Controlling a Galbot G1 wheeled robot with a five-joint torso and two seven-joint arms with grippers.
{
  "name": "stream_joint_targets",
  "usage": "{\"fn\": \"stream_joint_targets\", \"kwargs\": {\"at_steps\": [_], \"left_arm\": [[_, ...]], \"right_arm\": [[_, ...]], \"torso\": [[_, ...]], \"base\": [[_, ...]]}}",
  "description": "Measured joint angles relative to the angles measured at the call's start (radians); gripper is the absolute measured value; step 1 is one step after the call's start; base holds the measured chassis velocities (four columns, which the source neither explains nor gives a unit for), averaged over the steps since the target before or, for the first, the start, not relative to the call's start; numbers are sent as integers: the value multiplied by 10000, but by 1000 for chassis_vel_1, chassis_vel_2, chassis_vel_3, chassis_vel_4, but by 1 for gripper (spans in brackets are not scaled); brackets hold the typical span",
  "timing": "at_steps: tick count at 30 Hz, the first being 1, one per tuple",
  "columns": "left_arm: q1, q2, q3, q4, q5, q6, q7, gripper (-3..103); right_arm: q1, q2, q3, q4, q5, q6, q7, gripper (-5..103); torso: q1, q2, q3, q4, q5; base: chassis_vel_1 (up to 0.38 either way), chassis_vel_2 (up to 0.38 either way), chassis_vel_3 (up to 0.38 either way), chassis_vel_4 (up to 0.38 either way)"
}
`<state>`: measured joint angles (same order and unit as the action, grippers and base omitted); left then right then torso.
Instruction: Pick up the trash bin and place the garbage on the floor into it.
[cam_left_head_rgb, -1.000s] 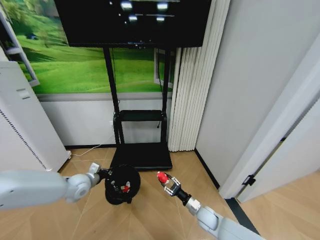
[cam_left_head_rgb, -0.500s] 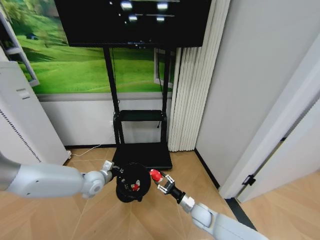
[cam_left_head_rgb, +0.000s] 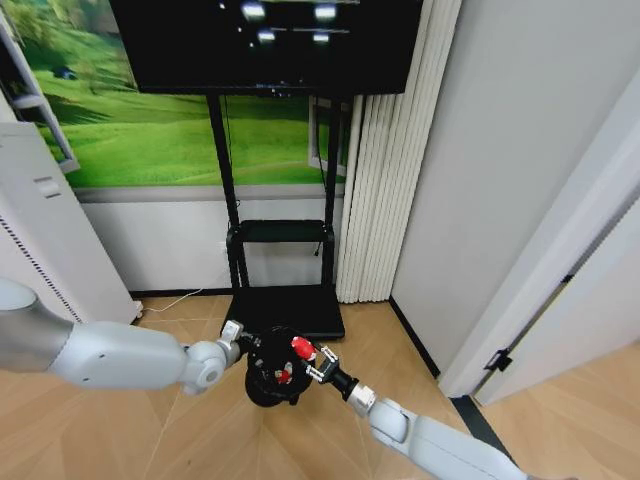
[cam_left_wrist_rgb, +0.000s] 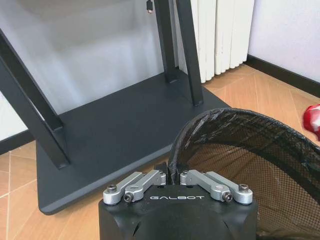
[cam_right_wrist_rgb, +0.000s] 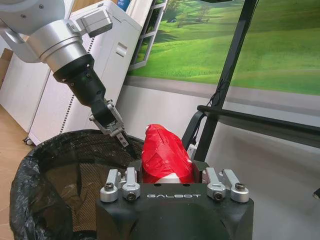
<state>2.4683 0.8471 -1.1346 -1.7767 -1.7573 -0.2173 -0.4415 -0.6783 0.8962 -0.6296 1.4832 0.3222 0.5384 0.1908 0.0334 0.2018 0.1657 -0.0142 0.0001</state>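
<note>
bin: the trash bin (cam_left_head_rgb: 274, 367) hangs just above the floor (cam_left_head_rgb: 180, 440), at 6 o'clock from the tv stand base (cam_left_head_rgb: 285, 312)
left gripper (cam_left_head_rgb: 247, 341): pinched shut on the bin's rim at its 10 o'clock side
right gripper (cam_left_head_rgb: 309, 358): clamped on a red piece of garbage (cam_left_head_rgb: 299, 346), over the bin's rim at 2 o'clock
inside: mesh wall, black liner (cam_left_wrist_rgb: 235, 125)

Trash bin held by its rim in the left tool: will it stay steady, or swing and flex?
The trash bin looks light: mesh wall, thin bag liner. The left tool pinches one spot of rim, so it may tilt or swing. The mesh could flex if the right tool with its red piece bumps it.
</note>
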Motion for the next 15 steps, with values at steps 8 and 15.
{"fn": "stream_joint_targets", "kwargs": {"at_steps": [8, 15], "left_arm": [[75, 112, -195, 28, -126, -19, 0, 7], [199, 113, -285, 79, -134, -38, -1, 7]], "right_arm": [[-36, 145, -47, -195, -173, -24, 361, 53], [-27, 219, -64, -275, -161, -23, 494, 80]], "torso": [[-1, 1, 0, -1, -1], [-1, 0, 0, 0, -1]], "base": [[0, 0, 0, 0], [0, 0, 0, 0]]}}
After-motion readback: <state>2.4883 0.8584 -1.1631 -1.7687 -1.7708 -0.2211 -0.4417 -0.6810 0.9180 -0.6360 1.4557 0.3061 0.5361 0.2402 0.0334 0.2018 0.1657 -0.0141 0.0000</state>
